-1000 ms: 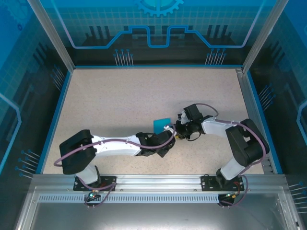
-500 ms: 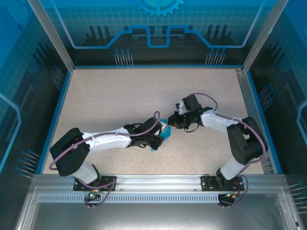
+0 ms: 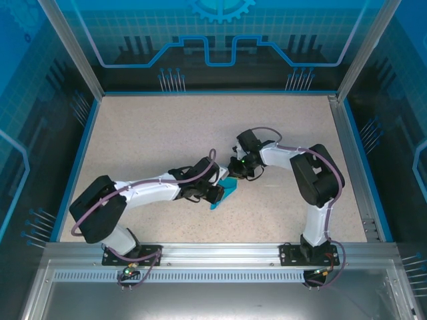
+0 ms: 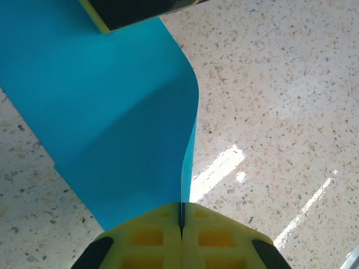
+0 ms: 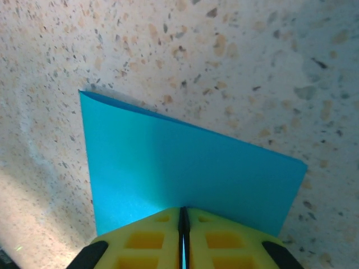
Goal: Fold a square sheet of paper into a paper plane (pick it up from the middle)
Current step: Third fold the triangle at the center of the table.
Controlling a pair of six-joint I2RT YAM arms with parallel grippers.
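Note:
The square sheet of paper [image 3: 224, 192], plain cyan-blue, hangs bent just above the middle of the speckled table, between both grippers. My left gripper [image 3: 216, 189] is shut on its near edge; in the left wrist view the paper [image 4: 112, 112] rises curved from the yellow jaws of the left gripper [image 4: 181, 210], and a right finger [image 4: 132, 10] shows at its far end. My right gripper [image 3: 235, 173] is shut on the opposite edge; in the right wrist view the sheet [image 5: 185, 159] spreads flat ahead of the right gripper [image 5: 182, 216]. A paper plane is out of view.
The beige speckled table [image 3: 167, 133] is bounded by blue-trimmed side walls [image 3: 79, 160] and a back panel. An aluminium rail [image 3: 220, 257] with both arm bases runs along the near edge. Open table surface lies all round the arms.
My right gripper has moved left to the sheet and closed on its edge. My left arm has swung forward and left, keeping its hold, and the sheet now sits lower between both grippers.

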